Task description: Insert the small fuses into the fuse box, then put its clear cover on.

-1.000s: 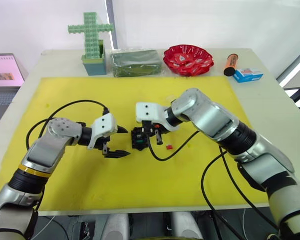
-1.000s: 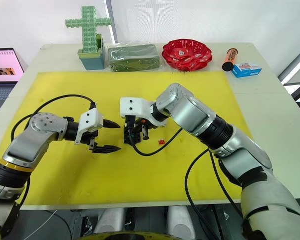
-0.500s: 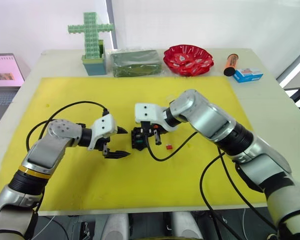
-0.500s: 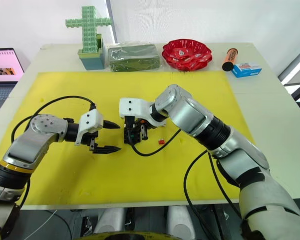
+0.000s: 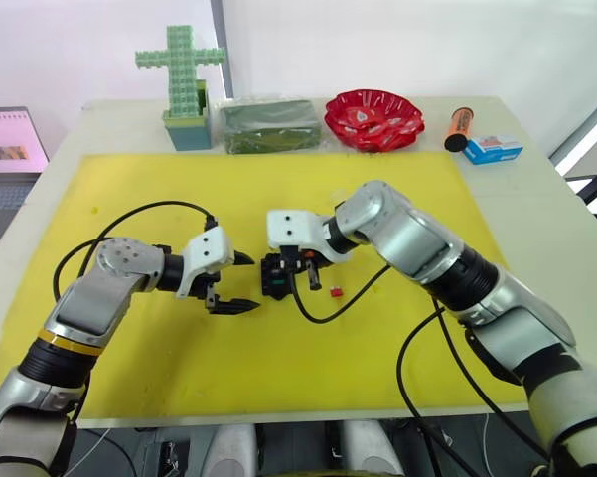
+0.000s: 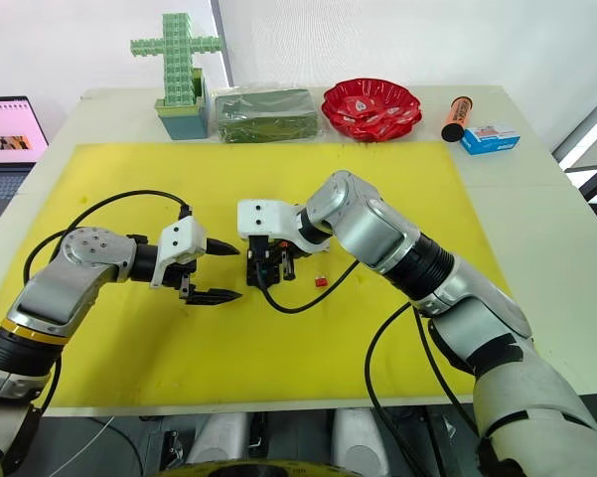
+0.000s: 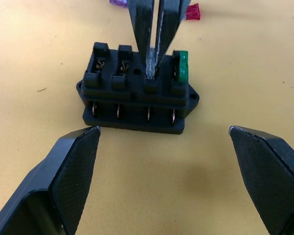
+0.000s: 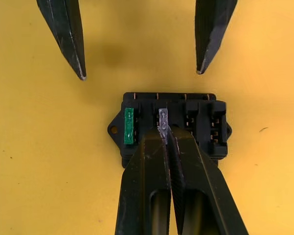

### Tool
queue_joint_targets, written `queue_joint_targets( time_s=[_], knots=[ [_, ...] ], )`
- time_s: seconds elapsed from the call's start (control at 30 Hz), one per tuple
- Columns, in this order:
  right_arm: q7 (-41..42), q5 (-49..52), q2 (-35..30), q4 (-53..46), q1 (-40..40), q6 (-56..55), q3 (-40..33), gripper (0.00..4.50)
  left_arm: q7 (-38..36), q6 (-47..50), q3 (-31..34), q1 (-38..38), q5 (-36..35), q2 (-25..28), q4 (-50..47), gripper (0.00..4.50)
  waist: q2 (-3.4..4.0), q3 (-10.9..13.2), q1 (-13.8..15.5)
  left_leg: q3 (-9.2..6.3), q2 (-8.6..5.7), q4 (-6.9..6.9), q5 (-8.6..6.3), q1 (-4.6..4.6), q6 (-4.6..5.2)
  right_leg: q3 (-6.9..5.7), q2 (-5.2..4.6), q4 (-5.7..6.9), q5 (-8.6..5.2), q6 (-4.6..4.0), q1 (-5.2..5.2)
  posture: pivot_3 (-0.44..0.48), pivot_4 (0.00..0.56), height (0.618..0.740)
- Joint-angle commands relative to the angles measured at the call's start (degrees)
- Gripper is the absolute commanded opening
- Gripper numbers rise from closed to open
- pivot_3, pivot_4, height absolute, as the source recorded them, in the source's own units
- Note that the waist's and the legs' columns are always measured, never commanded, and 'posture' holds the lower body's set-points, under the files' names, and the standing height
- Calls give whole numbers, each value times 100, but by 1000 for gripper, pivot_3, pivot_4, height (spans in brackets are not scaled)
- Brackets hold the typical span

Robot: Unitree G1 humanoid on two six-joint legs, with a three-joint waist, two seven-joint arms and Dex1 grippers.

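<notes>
The fuse box (image 7: 137, 100) is a black block with four slots in a row, sitting on the yellow mat (image 5: 278, 378). A green fuse (image 8: 129, 126) stands seated in its end slot. In the next slot a grey fuse (image 8: 162, 119) is pinched between the closed fingers of the right gripper (image 8: 167, 139), directly above the box. The left gripper (image 5: 233, 283), fingers spread wide, hovers just beside the box. A red fuse (image 5: 336, 291) lies on the mat near the right gripper, and a purple one (image 7: 118, 3) lies just beyond the box.
</notes>
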Motion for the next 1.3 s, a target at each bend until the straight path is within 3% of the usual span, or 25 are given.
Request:
queue_joint_targets(
  time_s=[0.03, 0.53, 0.7, 1.3],
  knots=[
    [42, -193, 28, 92, 221, 75, 288, 0, 42, -90, 87, -53, 14, -17, -184, 4421, 0, -1, 2, 0, 0, 0, 0, 0, 0, 0, 0, 0, 0, 0, 1, 0, 150, 740],
    [38, -390, 174, 134, 199, -56, 90, 0, 70, -105, 84, -50, 52, -39, -190, 4421, 0, -2, -12, -1, 1, 2, 0, 6, 0, 0, 2, 6, 0, 0, 4, 0, 150, 740],
    [49, -296, 241, 45, 147, 93, -81, 1268, 56, -136, 95, -60, 72, -46, -142, 4500, 1, -2, -2, -2, 2, 1, 0, 4, 0, 0, 5, 6, 0, 0, 2, 0, 150, 740],
    [-52, 401, 214, -562, -7, 690, -1146, 1268, 72, -211, 139, -66, 91, -56, -53, 4500, 1, -1, 6, -3, 2, 2, 0, -2, 0, 0, 5, 3, 0, 0, -1, 0, 150, 740]
  ],
)
